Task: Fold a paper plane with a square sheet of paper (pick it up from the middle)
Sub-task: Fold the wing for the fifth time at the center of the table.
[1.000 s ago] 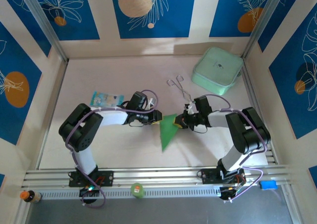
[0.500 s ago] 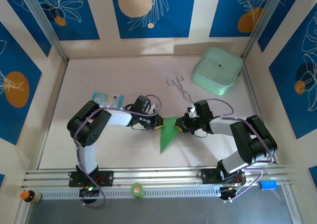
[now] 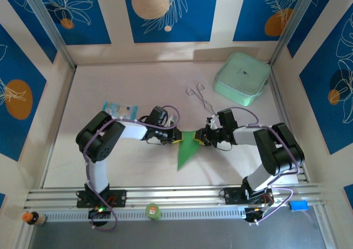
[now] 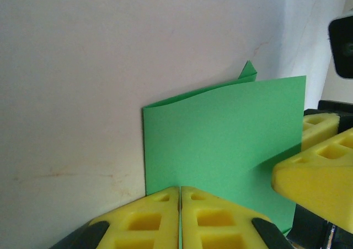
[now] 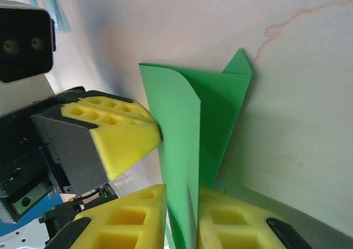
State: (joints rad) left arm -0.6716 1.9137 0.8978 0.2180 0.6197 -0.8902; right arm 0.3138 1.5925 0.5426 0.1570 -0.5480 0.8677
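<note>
The square sheet of paper (image 3: 186,147) is bright green and folded into a long triangle, lying mid-table between the two arms. My left gripper (image 3: 177,139) is at its left edge. In the left wrist view its yellow fingers (image 4: 154,216) are pressed together on the edge of the sheet (image 4: 220,139). My right gripper (image 3: 202,139) is at the paper's right corner. In the right wrist view its jaws (image 5: 182,189) stand slightly apart, with the folded layers (image 5: 182,122) upright in the narrow gap. The left gripper's yellow pad (image 5: 116,133) touches the sheet from the other side.
A pale mint-green box (image 3: 241,78) sits at the back right. Metal tongs (image 3: 199,96) lie just behind the right gripper, and a light-blue packet (image 3: 117,109) lies behind the left arm. A small green object (image 3: 153,211) rests on the front rail.
The left gripper has closed onto the paper's left edge. The right jaws, shut a second ago, have parted a little. The paper's top has shifted slightly toward the front.
</note>
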